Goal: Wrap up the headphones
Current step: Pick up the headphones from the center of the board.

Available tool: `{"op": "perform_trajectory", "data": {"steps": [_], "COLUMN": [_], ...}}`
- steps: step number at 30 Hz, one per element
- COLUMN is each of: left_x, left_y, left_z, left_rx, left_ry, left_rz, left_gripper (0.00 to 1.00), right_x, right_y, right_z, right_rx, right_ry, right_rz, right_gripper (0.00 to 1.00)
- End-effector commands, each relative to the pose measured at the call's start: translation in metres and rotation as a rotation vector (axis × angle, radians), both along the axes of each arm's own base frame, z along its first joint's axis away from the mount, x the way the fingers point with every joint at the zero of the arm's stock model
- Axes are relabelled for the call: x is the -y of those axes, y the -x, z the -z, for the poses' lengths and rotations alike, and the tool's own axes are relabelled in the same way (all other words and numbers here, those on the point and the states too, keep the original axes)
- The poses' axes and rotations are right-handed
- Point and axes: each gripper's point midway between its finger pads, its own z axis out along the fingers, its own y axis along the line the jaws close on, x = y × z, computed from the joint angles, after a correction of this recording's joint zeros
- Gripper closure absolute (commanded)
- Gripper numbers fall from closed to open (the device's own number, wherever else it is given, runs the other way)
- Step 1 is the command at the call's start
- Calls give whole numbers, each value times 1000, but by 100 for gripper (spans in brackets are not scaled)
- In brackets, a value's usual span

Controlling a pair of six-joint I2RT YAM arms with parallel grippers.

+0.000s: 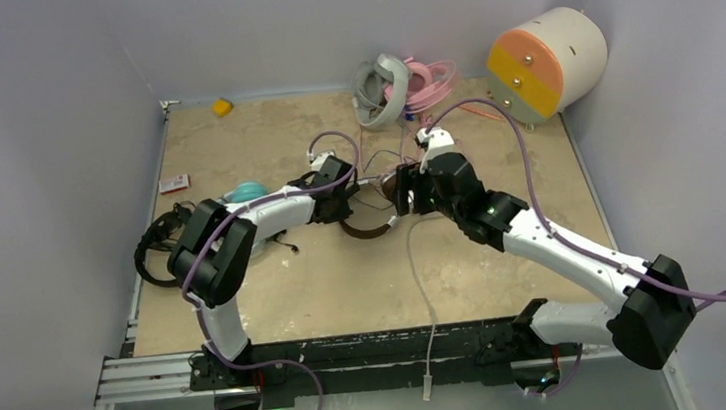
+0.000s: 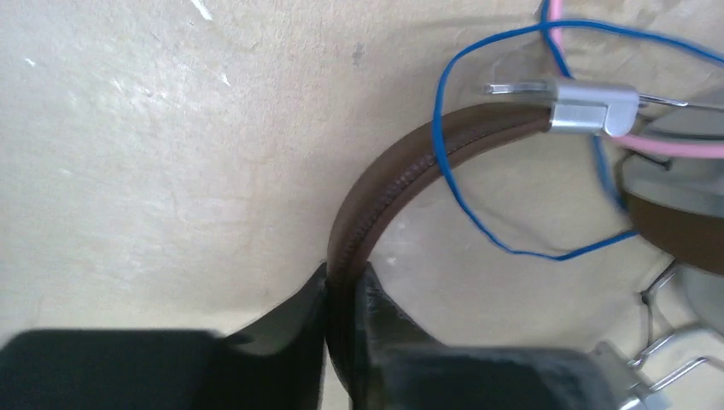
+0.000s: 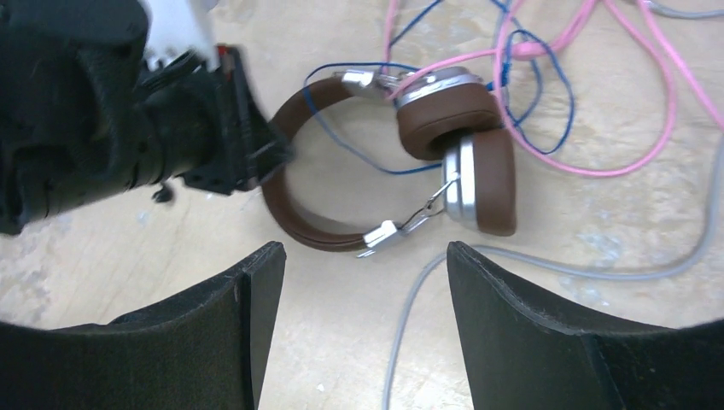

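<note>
Edges: walls (image 1: 52, 145) close the worktop (image 1: 347, 287) on the left, back and right; the rail (image 1: 373, 350) runs along the near edge.
Open room: the widest bare stretch lies between centre and rail, crossed by one grey cable (image 3: 410, 316).
Headphone count: five sets.
Brown-and-silver headphones (image 3: 444, 120): centre, lying flat, tangled in a blue cable (image 3: 546, 111) and a pink cable (image 3: 632, 162).
Black headphones (image 1: 154, 247): left edge.
Teal headphones (image 1: 247, 191): beside the left arm.
Grey-white headphones (image 1: 378, 91), pink headphones (image 1: 427, 80): together at the back.
Cylinder (image 1: 546, 62): one, back right corner.
Left hand (image 2: 340, 299): fingers pinched onto the brown headband.
Right hand (image 3: 365, 290): fingers spread wide, holding nothing, above the same set.
</note>
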Motion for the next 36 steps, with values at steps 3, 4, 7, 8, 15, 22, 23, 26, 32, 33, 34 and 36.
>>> {"op": "perform_trajectory", "data": {"steps": [3, 4, 7, 8, 15, 22, 23, 26, 32, 33, 34, 36], "left_x": [-34, -37, -34, -32, -53, -106, -109, -108, -95, -92, -87, -82], "left_y": [8, 10, 21, 26, 70, 100, 102, 104, 106, 107, 107, 109], "left_z": [-5, -14, -42, -51, -91, -167, -178, -193, -222, -227, -232, -243], "left_rx": [3, 40, 137, 158, 221, 358, 367, 375, 424, 443, 467, 519], "left_ry": [-208, -237, -282, -294, -519, -683, -688, -660, -446, -393, -342, -251], "left_rz": [53, 59, 102, 111, 17, -261, -272, -256, -131, -103, -73, -26], "left_gripper": [100, 100, 100, 100, 100, 100, 100, 100, 100, 100, 100, 100], "right_x": [33, 36, 36, 34, 23, -8, -13, -19, -38, -41, -45, -48], "right_y": [-35, -39, -47, -50, -70, -84, -86, -92, -100, -103, -107, -113], "right_z": [-17, -18, -23, -24, -17, -6, -2, 12, 42, 43, 42, 41], "right_rx": [-65, -64, -45, -38, -71, -163, -184, -236, -302, -308, -311, -313], "right_ry": [16, 30, 28, 19, 30, -71, -82, -100, -165, -174, -189, -214], "right_rz": [128, 148, 171, 173, 194, 182, 187, 215, 226, 226, 230, 252], "right_gripper": [27, 27, 27, 27, 31, 34, 34, 34, 33, 33, 33, 34]}}
